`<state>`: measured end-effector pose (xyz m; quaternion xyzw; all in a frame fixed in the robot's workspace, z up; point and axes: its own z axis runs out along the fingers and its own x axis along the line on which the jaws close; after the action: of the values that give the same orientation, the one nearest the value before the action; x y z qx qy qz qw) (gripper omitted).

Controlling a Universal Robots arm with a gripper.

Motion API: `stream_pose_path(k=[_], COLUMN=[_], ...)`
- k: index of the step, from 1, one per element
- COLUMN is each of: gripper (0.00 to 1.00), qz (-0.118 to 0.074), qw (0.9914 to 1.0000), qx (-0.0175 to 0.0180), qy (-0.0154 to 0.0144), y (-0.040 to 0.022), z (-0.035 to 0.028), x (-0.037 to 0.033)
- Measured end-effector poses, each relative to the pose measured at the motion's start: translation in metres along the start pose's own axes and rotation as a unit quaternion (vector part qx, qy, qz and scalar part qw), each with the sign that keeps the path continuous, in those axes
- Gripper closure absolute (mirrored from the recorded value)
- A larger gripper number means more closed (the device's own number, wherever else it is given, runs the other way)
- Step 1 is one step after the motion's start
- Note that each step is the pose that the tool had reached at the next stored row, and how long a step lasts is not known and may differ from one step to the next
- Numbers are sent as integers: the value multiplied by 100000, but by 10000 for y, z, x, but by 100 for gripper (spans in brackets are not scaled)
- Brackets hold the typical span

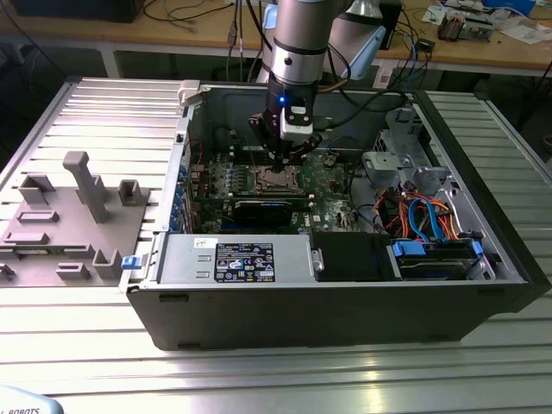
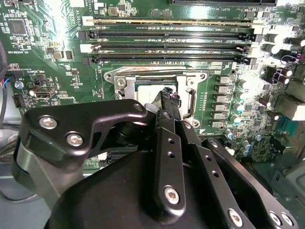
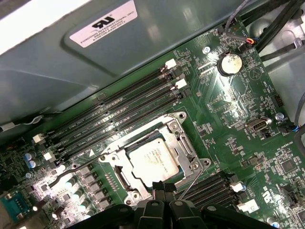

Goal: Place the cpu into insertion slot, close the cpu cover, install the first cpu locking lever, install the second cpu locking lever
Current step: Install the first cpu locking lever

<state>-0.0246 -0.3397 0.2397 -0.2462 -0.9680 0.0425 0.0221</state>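
Ridged metal tabletop (image 1: pixel 78 95), open PC case (image 1: pixel 345 302) on it. One cpu (image 3: pixel 153 160) sits in the insertion slot (image 1: pixel 274 178), with the cpu cover (image 3: pixel 183 143) down around it. Four memory slots (image 3: pixel 114 112) run alongside and two wire levers (image 3: pixel 76 169) stick out. The gripper (image 3: pixel 160 190) is pinched narrow at the socket's edge.

Power supply (image 1: pixel 233 261): six o'clock inside computer case (image 1: pixel 345 310).
Grey stand (image 1: pixel 86 185): nine o'clock, outside case.
Cables (image 1: pixel 423 214): three o'clock inside.

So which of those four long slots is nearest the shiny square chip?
The black-clipped slot lying right alongside the insertion slot that holds the cpu; the other three sit farther off beyond it.
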Motion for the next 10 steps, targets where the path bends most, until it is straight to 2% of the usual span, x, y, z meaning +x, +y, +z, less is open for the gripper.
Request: stream_pose_path(k=[10], gripper=[89], qz=[-350], qw=[99999], qx=[11], qy=[-32], y=[0], z=[0], x=[0])
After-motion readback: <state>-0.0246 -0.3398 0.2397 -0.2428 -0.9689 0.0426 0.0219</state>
